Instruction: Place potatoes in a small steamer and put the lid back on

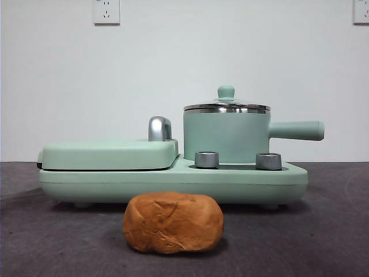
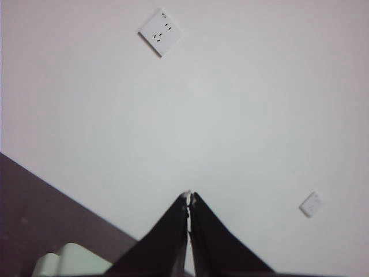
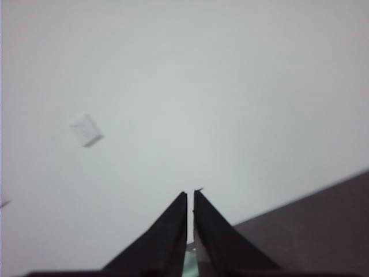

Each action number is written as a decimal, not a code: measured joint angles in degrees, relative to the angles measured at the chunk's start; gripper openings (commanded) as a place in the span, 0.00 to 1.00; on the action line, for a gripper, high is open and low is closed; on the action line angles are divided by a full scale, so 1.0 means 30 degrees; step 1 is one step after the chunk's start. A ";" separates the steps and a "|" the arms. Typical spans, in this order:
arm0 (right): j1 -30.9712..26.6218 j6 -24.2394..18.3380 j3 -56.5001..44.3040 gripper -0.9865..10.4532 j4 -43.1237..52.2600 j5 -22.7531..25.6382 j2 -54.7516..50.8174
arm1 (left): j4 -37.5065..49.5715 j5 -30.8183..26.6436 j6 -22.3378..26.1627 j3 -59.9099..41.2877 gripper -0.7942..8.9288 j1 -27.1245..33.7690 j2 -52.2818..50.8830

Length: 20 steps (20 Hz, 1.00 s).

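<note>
The orange-brown bread loaf (image 1: 173,223) lies on the dark table in front of the green appliance. The mint-green steamer pot (image 1: 226,137) stands on the appliance's right side, its straight handle (image 1: 297,130) pointing right. The glass lid (image 1: 226,105) with its green knob sits on the pot. Neither arm shows in the front view. My left gripper (image 2: 188,196) is shut and empty, aimed at the white wall. My right gripper (image 3: 191,193) is shut and empty, also facing the wall.
The mint-green appliance base (image 1: 173,180) carries a flat griddle cover (image 1: 109,153) with a chrome handle (image 1: 159,128) on the left and two steel dials (image 1: 207,159) in front of the pot. Wall sockets (image 1: 106,11) sit high on the white wall.
</note>
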 measured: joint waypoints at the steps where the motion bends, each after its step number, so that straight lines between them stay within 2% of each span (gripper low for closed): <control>1: 0.0000 -0.0095 0.0612 0.10 -0.0182 -0.0335 0.0364 | -0.0663 0.0000 0.0211 0.0743 0.09 0.0000 0.0386; 4: 0.0000 -0.0940 0.2463 0.10 -0.1042 -0.1770 0.1792 | -0.2637 0.0248 0.1275 0.3082 0.09 0.0000 0.1770; 10: 0.0197 -0.5493 0.5136 0.10 -0.4124 -0.6127 0.5457 | -0.5821 0.3140 0.4743 0.6550 0.09 0.0000 0.4707; 17: 0.1909 -1.0054 0.6929 0.10 -0.6688 -0.6375 0.8597 | -0.9413 0.7140 0.9945 0.8969 0.09 -0.0022 0.8765; 20: 0.3009 -1.1701 0.7424 0.10 -0.7694 -0.6062 0.9333 | -1.0557 0.7672 1.2560 0.9748 0.09 -0.0313 1.0120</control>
